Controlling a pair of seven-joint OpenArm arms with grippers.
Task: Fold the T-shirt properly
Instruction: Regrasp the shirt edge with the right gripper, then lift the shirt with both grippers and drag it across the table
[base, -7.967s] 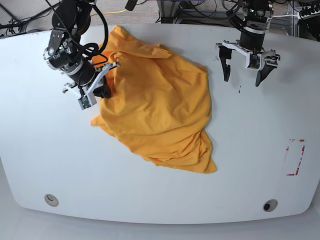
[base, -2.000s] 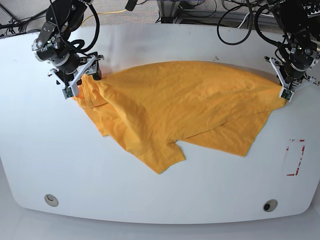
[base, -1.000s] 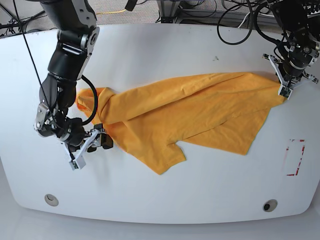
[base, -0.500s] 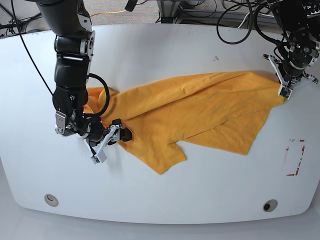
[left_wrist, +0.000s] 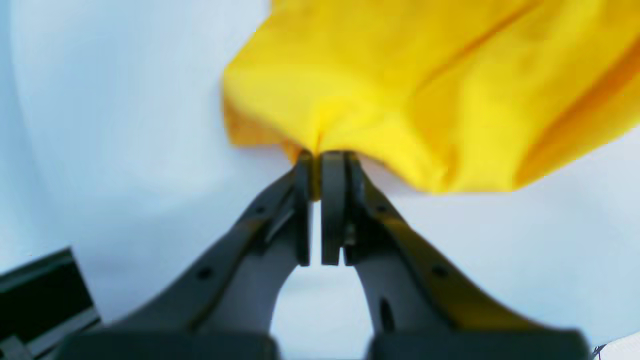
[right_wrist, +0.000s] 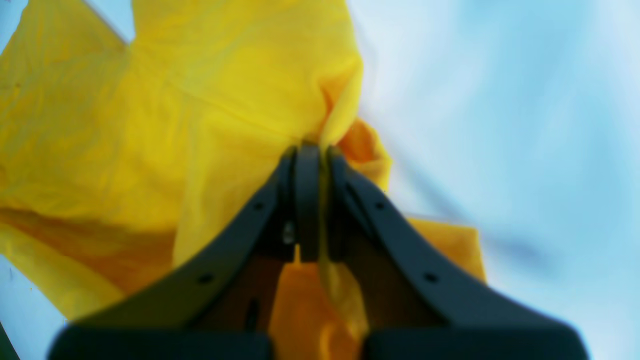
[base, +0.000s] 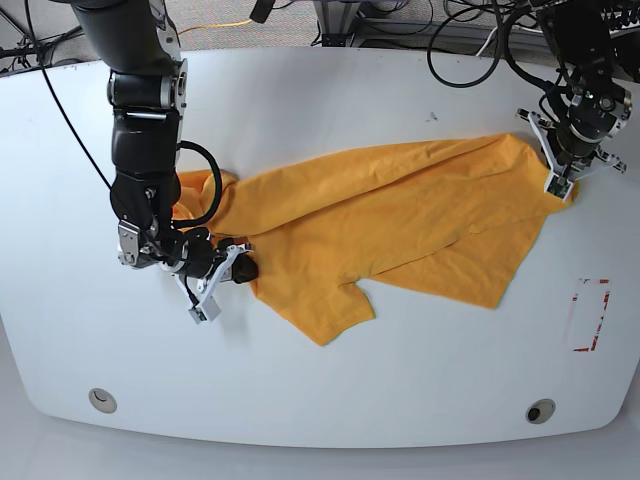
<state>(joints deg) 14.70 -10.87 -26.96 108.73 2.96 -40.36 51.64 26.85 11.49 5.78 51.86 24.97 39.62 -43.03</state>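
Between both clamped grippers, left gripper (base: 556, 186) and right gripper (base: 236, 270), stretches the T-shirt (base: 380, 230).

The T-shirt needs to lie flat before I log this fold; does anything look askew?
Yes. The T-shirt lies bunched and diagonal on the table, one sleeve jutting toward the front, pinched at opposite ends by the left gripper and right gripper.

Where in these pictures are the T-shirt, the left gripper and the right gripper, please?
T-shirt (base: 400, 215), base view, on the middle of the spread cloth.
Left gripper (left_wrist: 316, 160), left wrist view, between the fingertips pinching the cloth's edge.
Right gripper (right_wrist: 315, 150), right wrist view, between the fingertips clamping the cloth.
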